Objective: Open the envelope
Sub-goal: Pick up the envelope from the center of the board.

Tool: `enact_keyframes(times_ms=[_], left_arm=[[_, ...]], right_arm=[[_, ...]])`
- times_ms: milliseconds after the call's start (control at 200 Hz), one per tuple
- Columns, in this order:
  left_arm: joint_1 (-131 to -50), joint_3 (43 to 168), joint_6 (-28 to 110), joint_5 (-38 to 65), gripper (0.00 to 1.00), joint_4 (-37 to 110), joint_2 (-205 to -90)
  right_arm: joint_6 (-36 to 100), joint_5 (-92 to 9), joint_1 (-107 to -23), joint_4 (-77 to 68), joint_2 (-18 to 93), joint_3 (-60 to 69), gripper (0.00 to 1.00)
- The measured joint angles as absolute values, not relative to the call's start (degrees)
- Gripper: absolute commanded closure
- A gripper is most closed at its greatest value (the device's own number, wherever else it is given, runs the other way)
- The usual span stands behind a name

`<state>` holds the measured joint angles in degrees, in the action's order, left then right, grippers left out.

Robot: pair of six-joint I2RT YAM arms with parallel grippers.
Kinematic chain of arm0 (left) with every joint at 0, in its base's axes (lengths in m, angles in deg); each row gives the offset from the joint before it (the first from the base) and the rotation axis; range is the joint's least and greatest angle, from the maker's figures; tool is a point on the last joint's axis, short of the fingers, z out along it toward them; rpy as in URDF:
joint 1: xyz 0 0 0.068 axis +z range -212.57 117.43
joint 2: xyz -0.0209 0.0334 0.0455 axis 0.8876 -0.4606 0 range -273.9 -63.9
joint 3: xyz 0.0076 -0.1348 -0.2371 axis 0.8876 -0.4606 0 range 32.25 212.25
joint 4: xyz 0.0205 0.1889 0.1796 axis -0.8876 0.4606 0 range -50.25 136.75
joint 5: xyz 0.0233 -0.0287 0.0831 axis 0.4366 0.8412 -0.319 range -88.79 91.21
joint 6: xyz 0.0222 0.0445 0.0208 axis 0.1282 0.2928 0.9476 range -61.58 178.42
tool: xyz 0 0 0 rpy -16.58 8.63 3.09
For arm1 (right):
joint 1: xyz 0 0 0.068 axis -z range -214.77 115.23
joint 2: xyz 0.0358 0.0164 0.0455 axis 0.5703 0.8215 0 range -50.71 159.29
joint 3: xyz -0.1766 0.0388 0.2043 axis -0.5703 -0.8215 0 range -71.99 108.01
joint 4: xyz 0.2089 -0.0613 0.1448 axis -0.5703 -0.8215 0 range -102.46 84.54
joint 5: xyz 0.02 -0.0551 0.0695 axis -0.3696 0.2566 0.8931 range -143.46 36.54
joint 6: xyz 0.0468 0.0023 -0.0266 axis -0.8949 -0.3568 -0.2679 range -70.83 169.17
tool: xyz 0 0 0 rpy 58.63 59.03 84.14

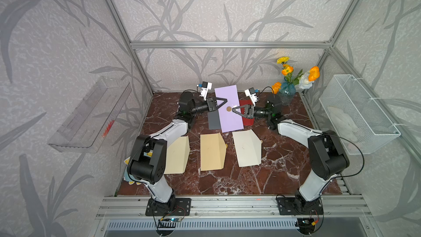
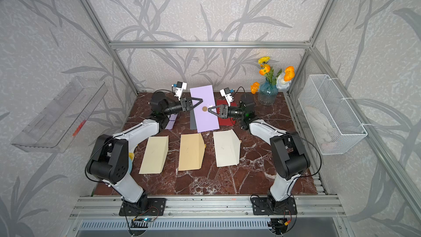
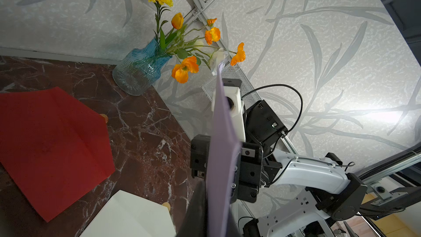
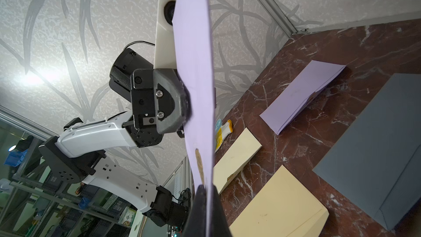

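Toward 12 o'clock over the dark red marble tabletop (image 1: 205,185), the long lilac paper envelope (image 1: 230,119) hung clear of the surface, its long edges overhanging a flat grey envelope (image 1: 213,120) at 9 o'clock and a red envelope (image 1: 248,121) at 3 o'clock, its near end close to three cream envelopes (image 1: 211,153), with bare marble open toward 6 o'clock. Its long axis ran roughly 12 to 6 o'clock, the round brown seal (image 1: 227,109) facing up. The left gripper (image 1: 226,99) was pinched on its 9 o'clock edge, and the right gripper (image 1: 233,110) clamped it from 3 o'clock, just beside the seal.
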<state>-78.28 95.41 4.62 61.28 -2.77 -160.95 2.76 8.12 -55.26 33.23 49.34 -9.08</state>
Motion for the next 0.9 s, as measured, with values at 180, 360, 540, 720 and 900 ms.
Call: enact_keyframes(times_ms=[180,360,540,720,900], left_arm=[[-78.4,95.4,4.6,61.4,1.0,-2.6,-161.7],[-78.5,95.4,4.9,61.2,1.0,-2.2,-161.7],[-79.0,95.4,8.3,60.7,1.0,2.2,-161.5],[-79.0,96.1,13.6,58.1,1.0,11.0,-159.3],[-79.0,97.8,17.5,54.9,1.0,17.6,-157.0]], right_arm=[[2.7,8.2,-55.3,32.4,49.3,-8.9,1.0],[3.2,8.3,-55.3,31.3,49.3,-8.6,0.89],[10.7,5.1,-55.4,20.9,47.7,-7.0,0.5],[23.8,-4.8,-56.5,3.9,41.4,-3.5,0.4],[34.4,-17.1,-59.4,-6.3,34.5,-2.6,0.36]])
